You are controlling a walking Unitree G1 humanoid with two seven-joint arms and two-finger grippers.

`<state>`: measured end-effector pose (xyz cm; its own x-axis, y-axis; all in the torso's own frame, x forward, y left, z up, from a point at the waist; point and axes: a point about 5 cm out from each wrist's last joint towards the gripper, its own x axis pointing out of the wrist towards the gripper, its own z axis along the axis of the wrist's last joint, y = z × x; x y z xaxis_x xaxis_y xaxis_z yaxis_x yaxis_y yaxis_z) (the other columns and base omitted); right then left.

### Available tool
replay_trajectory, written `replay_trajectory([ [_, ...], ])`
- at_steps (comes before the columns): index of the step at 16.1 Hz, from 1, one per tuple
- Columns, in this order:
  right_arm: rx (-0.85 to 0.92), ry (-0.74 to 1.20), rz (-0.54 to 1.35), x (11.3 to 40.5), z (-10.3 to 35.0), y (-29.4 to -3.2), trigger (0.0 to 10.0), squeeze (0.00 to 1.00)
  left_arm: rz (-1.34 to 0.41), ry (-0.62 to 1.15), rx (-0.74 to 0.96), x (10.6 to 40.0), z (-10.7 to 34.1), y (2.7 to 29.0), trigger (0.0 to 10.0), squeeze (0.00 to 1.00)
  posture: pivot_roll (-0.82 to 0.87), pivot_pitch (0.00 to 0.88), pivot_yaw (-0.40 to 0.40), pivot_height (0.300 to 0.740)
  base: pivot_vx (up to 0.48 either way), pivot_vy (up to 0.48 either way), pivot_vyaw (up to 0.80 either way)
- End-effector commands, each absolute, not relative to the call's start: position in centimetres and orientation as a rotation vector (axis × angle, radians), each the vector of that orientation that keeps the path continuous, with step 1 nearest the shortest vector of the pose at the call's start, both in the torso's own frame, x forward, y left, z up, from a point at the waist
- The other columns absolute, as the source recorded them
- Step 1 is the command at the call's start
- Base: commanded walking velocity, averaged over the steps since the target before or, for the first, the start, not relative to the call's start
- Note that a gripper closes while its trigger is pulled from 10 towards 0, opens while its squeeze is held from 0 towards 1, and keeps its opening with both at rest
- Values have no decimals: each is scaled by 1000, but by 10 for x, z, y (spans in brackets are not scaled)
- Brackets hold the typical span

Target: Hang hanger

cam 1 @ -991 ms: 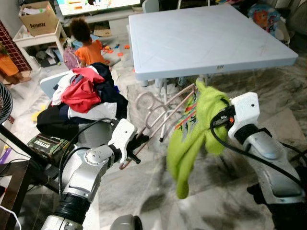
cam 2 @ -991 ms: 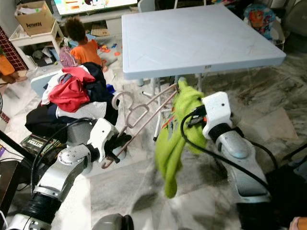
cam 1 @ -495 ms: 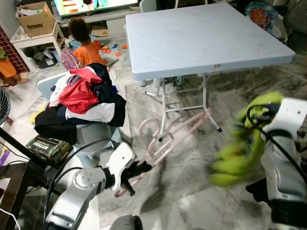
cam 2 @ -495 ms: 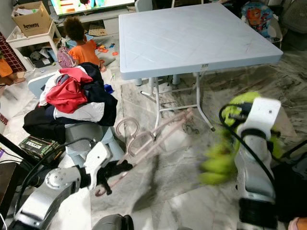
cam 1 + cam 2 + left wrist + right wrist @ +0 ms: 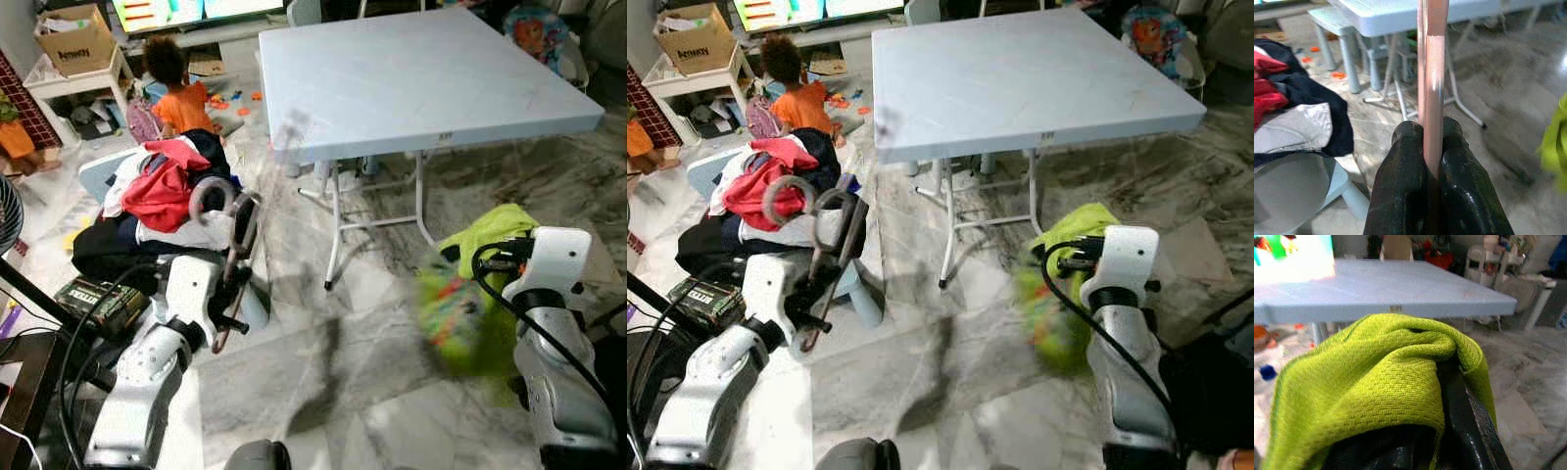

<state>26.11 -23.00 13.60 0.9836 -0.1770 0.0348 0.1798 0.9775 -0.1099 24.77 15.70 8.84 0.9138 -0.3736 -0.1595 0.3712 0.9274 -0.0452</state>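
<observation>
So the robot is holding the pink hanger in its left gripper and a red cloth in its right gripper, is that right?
Not quite. The left gripper does hold the pink hanger, pinched between its black fingers, but the cloth in the right gripper is lime green, not red. The right wrist view shows the green cloth draped over the fingers. The red clothes lie in the laundry pile.

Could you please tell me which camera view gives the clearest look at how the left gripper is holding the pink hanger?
The left wrist view: the pink hanger runs sharp and close between the left gripper, whose black fingers are shut on it. Both eye views show the whole hanger upright beside the laundry pile, motion-blurred, the grip small.
</observation>
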Motion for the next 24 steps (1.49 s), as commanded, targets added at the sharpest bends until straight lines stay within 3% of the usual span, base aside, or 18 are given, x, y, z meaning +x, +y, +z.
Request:
replay_trajectory([
  [1,-113,-70,-140,261,146,-222,9333,0,-370,122,-9,249,97,157,10000,0,-37,0,69,740,240,0,0],
  [2,-122,-65,-135,261,145,-221,10000,0,-369,113,-21,249,99,154,10000,0,-37,0,69,740,270,0,0],
  [9,-127,-95,-96,265,153,-217,10000,0,-360,83,-66,254,106,146,10000,0,-35,0,63,740,319,0,0],
  [24,-162,-164,-22,272,168,-211,10000,0,-290,16,-38,263,117,151,10000,0,-34,0,56,740,480,0,0],
])
